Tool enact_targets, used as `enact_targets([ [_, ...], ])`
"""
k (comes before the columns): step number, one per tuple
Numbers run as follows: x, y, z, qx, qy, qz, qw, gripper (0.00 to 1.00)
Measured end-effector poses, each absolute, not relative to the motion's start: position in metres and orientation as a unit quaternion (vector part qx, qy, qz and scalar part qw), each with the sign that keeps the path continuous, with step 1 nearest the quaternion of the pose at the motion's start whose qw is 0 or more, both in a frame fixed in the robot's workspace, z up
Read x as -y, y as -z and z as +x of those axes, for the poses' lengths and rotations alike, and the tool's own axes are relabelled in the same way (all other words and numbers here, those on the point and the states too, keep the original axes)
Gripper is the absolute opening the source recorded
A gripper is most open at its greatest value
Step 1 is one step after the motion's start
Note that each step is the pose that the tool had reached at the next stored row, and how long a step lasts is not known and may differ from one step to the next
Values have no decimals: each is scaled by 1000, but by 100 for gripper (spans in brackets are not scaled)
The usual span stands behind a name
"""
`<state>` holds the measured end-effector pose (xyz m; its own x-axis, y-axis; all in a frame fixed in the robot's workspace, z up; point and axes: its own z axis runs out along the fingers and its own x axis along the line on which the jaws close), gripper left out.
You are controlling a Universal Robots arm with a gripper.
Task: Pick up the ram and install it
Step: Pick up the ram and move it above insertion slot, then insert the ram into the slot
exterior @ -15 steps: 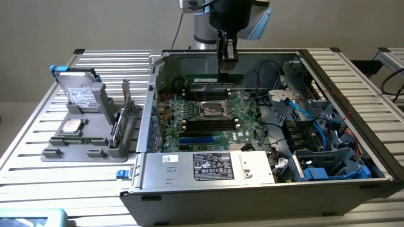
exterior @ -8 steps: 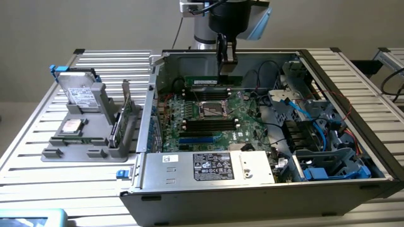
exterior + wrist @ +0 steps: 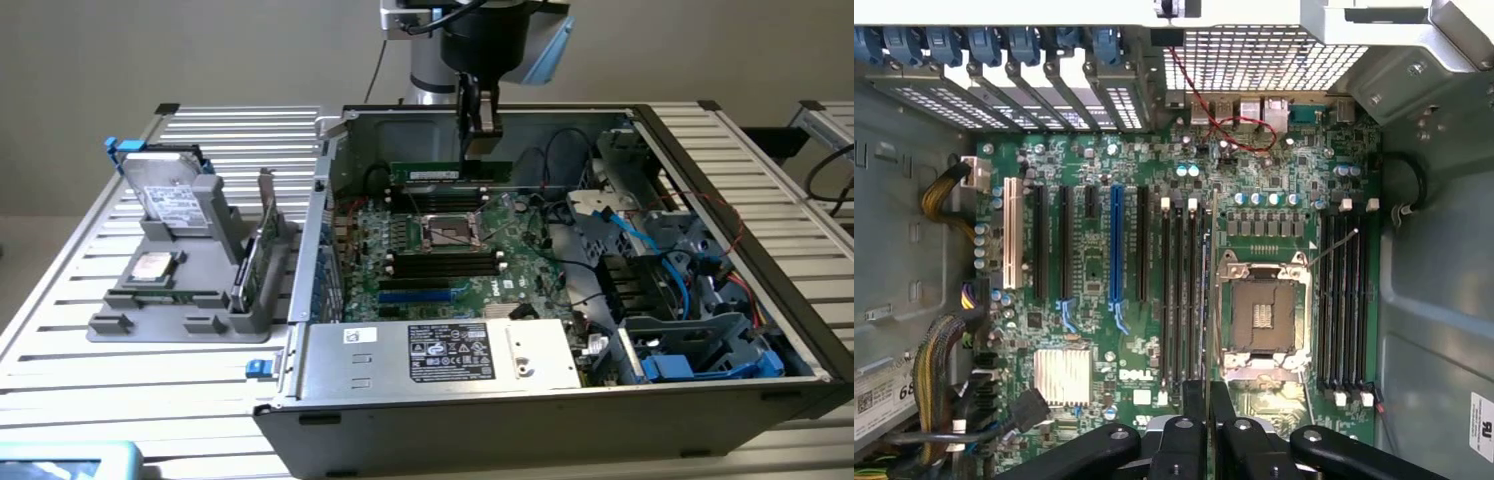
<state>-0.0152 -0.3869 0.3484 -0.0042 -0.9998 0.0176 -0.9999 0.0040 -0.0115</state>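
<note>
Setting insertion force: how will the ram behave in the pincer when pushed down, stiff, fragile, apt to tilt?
Probably stiff: the ram hangs level from the pincer without sagging. Likely light: the wrist view shows it edge-on as a thin sliver. The grip looks off-centre, toward the exterior view's right, so a push may tilt it.

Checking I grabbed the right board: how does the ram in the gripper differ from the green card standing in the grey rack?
The ram is a long, low strip with a white label; the card is taller, with a metal bracket. The ram is clamped in the gripper above the motherboard inside the case; the card stands in the grey rack outside it. Both are green boards.
</note>
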Motion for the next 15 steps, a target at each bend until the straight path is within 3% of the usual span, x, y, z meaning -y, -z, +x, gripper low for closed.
enact_targets([
  [15,386,-348,-15,708,-10,706,2,14],
])
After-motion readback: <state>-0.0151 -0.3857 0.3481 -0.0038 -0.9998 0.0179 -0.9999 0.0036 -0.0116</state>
